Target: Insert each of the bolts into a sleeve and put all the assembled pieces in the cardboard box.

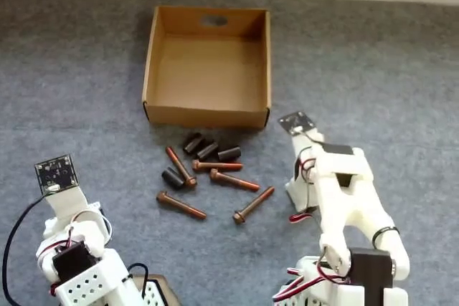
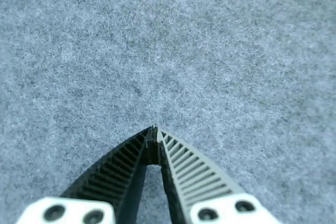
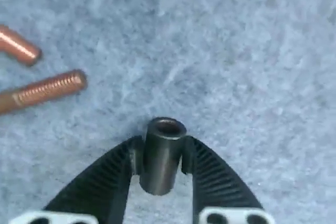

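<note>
- One black sleeve (image 3: 164, 140) sat clamped between the right jaws, which were closed narrowly on its sides. It lay lengthwise along them with its open bore facing toward the wrist camera.
- That held sleeve was out past the cardboard box (image 1: 206, 115), off the box's near right corner, over the grey tabletop (image 1: 373, 69). I could not tell whether it touched the surface.
- In the right wrist view, the threaded ends of two copper bolts (image 3: 44, 92) lay on the tabletop close beside the held sleeve, apart from it.
- Five bolts (image 1: 181, 205) in all lay scattered on the tabletop in front of the box's near wall, pointing in different directions. The one nearest the right arm (image 1: 344, 184) was (image 1: 253, 205).
- The loose sleeves (image 1: 208, 151) were grouped closer to the box than most of the bolts, just outside its near wall. One more (image 1: 172, 178) lay farther from the box, touching or nearly touching a bolt (image 1: 181, 166).
- The box itself stood open-topped with nothing inside it, on the far side of the parts from both arms.
- The left arm (image 1: 72, 234) was well away from the box, off its near left corner and apart from the bolts.
- The left jaws were closed with their tips meeting and nothing between them, over bare tabletop.
</note>
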Robot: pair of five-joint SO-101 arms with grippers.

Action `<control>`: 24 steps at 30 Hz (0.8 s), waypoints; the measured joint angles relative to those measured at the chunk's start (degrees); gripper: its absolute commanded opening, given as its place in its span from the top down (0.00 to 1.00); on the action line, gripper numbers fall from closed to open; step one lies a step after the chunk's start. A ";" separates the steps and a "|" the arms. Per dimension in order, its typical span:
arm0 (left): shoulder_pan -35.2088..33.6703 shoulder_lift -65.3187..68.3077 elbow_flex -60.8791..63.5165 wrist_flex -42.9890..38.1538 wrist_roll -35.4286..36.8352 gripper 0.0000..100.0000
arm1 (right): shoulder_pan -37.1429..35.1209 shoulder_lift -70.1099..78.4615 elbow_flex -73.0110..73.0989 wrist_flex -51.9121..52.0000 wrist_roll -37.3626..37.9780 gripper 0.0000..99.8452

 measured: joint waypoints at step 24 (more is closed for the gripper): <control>0.00 0.00 0.00 0.00 0.00 0.99 | -7.82 -29.10 5.01 3.43 -10.90 0.99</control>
